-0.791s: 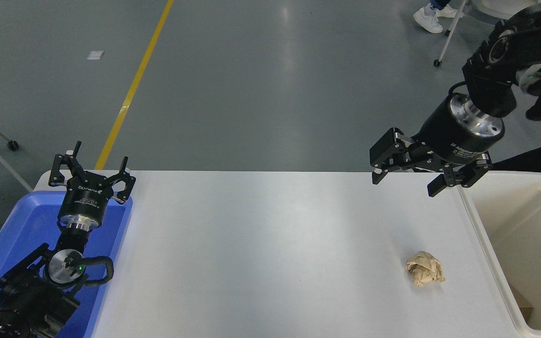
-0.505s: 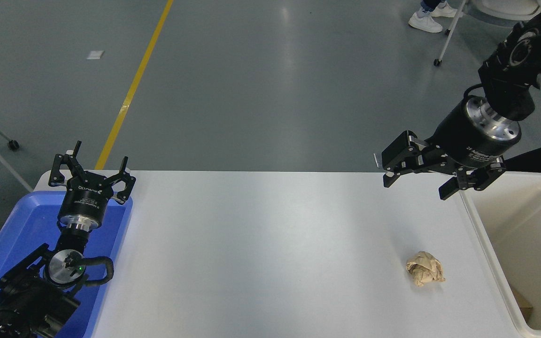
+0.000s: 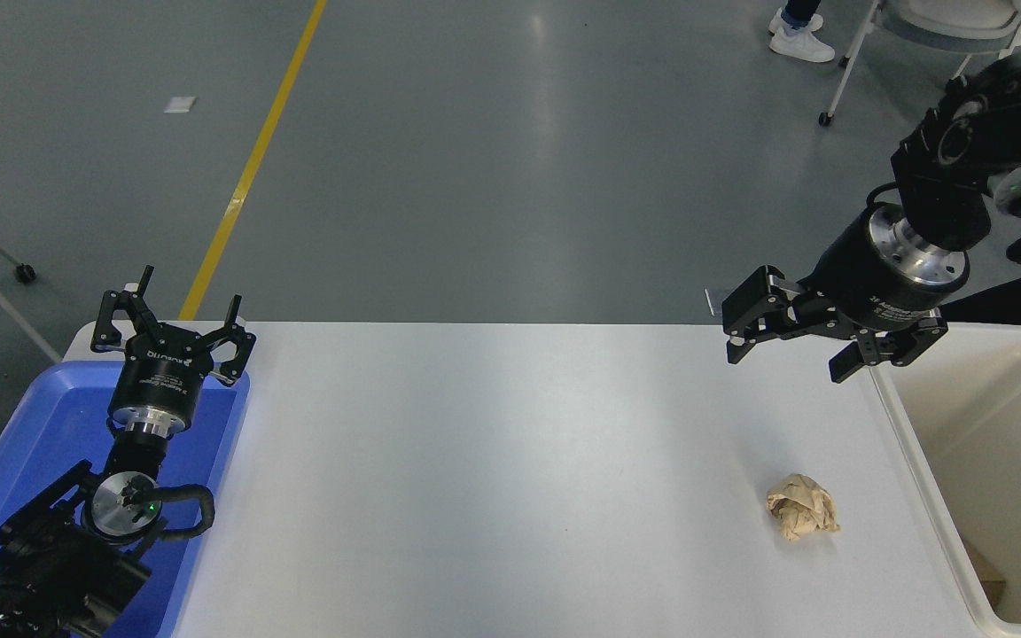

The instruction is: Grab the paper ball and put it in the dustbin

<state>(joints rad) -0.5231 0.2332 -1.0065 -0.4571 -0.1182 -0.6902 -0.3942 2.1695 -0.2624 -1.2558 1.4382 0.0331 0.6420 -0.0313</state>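
A glossy grey floor [image 3: 493,159] stretched beyond the white worktop [image 3: 475,478], reflecting pale overhead light. A yellow line [image 3: 253,159] ran diagonally across it left of the worktop's middle, with a small white scrap [image 3: 180,105] farther left.

We see our right arm [image 3: 980,142] reach in from the upper right edge, its wrist bent downward and leftward. The right gripper [image 3: 790,346] hangs in the air with its two fingers spread wide and nothing between them. Our left arm [image 3: 58,549] sits parked at the lower left, its left gripper [image 3: 172,323] pointing away from the camera with fingers splayed apart.
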